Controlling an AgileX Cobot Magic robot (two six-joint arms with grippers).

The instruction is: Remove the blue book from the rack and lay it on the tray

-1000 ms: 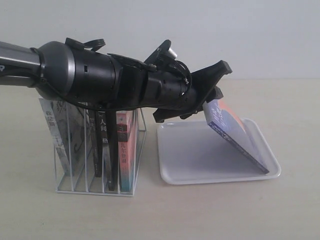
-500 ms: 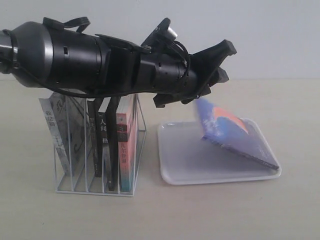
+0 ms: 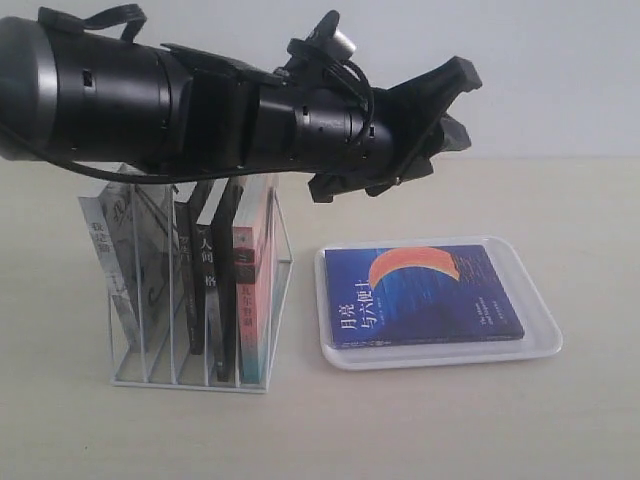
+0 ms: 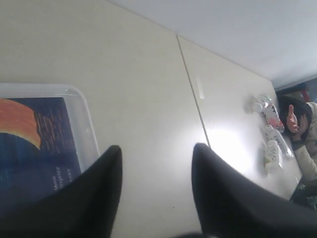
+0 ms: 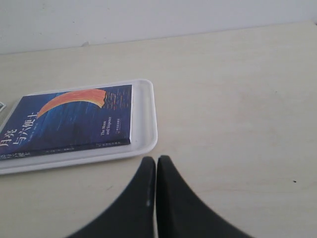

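Observation:
The blue book (image 3: 425,295) lies flat, cover up, inside the white tray (image 3: 540,320); its orange crescent and white lettering show. In the right wrist view the blue book (image 5: 67,121) fills most of the tray (image 5: 146,129). My left gripper (image 3: 455,105) hangs open above the tray's far side, nothing between its fingers; in its own view the left gripper (image 4: 156,151) stands over bare table beside the tray (image 4: 86,129). My right gripper (image 5: 156,161) is shut and empty, just off the tray's corner. The white wire rack (image 3: 280,270) stands left of the tray.
The rack holds black-spined books (image 3: 205,290), a pink-and-teal book (image 3: 255,300) and a grey-white one (image 3: 115,270). My left arm (image 3: 150,100) stretches over the rack. Bottles (image 4: 270,129) and a person (image 4: 302,124) are at the table's far end.
The blue book has dropped from leaning on its edge to lying flat in the tray. My left gripper let it go and has risen slightly.

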